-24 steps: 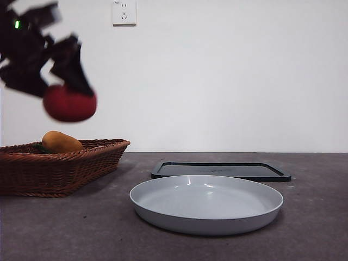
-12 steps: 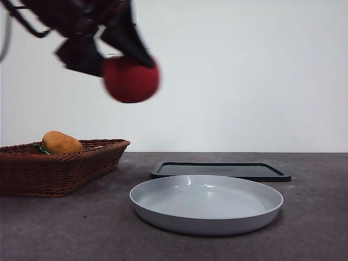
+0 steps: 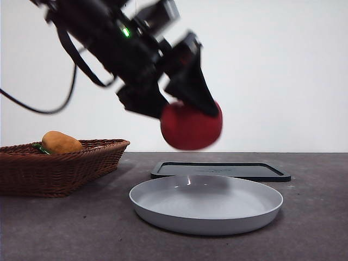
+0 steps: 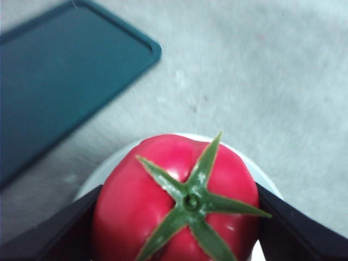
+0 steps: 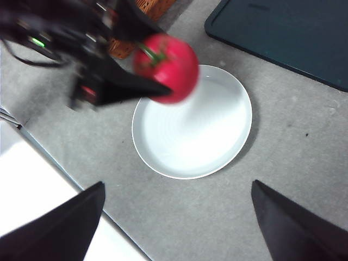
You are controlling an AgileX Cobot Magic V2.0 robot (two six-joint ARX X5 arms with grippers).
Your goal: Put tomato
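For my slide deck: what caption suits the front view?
Left gripper holds the tomato in the air above the white plate, basket to one side.

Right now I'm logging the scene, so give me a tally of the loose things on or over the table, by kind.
Tomato, held in the left end effector: 1
Orange-brown potato-like item: 1
Wicker basket: 1
Grey plate: 1
Dark tray: 1
Total: 5
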